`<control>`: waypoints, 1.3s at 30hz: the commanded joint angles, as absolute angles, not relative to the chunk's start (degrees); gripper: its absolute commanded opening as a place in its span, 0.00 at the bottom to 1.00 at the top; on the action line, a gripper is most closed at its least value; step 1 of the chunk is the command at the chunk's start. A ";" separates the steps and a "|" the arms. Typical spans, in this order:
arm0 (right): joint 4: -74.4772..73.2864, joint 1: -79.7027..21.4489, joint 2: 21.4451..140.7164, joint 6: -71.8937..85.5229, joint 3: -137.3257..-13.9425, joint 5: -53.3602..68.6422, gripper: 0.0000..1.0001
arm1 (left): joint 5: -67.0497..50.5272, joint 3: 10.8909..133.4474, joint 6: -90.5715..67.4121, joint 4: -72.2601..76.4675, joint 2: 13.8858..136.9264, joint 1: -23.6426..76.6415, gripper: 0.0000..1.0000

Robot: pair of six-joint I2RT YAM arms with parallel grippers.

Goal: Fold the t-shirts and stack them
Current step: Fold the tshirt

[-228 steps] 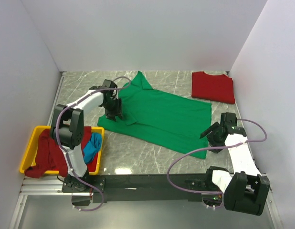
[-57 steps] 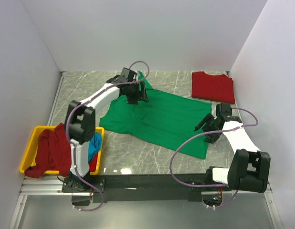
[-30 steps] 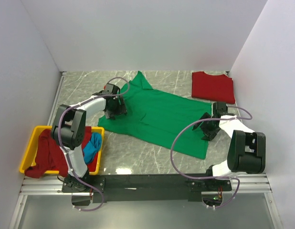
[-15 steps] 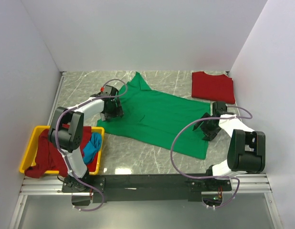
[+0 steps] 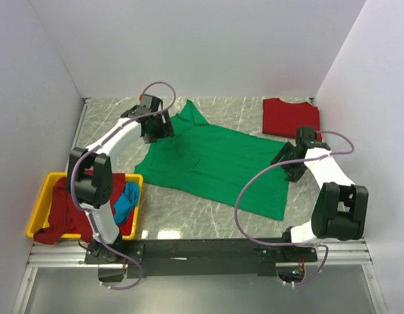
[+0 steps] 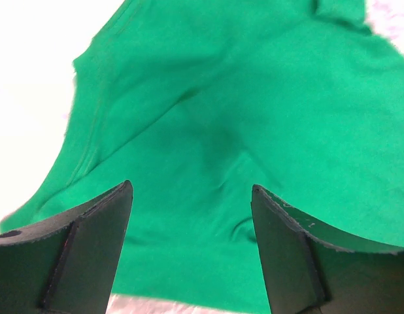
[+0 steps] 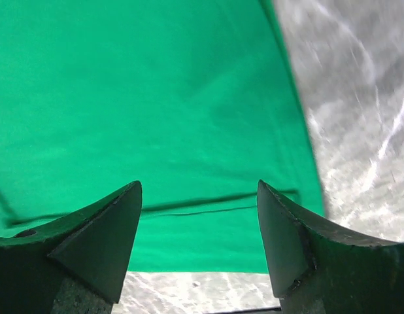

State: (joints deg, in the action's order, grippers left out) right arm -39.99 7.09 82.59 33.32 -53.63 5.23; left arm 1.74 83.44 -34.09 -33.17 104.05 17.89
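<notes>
A bright green t-shirt [image 5: 215,160] lies spread flat on the marble table [image 5: 189,216]. My left gripper [image 5: 159,128] hovers open over its far left part, near the sleeve. In the left wrist view the jaws [image 6: 192,193] stand wide apart above lightly creased green cloth [image 6: 221,111], holding nothing. My right gripper [image 5: 286,160] is open over the shirt's right edge. The right wrist view shows its jaws [image 7: 199,190] apart above the green hem [image 7: 189,131]. A red t-shirt [image 5: 291,118] lies folded at the back right.
A yellow bin [image 5: 51,176] at the near left holds a dark red shirt [image 5: 65,209] and a blue one [image 5: 127,199]. White walls close in the table on the left, back and right. A purple cable [image 5: 254,190] loops over the green shirt's near right corner.
My left gripper has moved toward the back of the table, along the green shirt's left edge. The right gripper has shifted slightly back along the right edge. Both stay open.
</notes>
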 commanded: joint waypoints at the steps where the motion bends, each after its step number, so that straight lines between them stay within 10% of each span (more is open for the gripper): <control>1: -41.40 6.42 80.59 33.05 -56.69 6.15 0.77 | -1.40 86.74 -32.96 -32.97 107.57 18.46 0.79; 39: -37.26 15.20 93.51 30.59 -50.62 5.10 0.78 | -7.73 65.84 -32.87 -25.13 105.82 22.94 0.78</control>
State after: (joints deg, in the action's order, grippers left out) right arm -37.56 13.19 91.26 33.93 -50.26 12.19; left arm -4.47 68.95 -32.21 -21.87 106.74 21.65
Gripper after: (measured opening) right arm 0.775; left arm 0.782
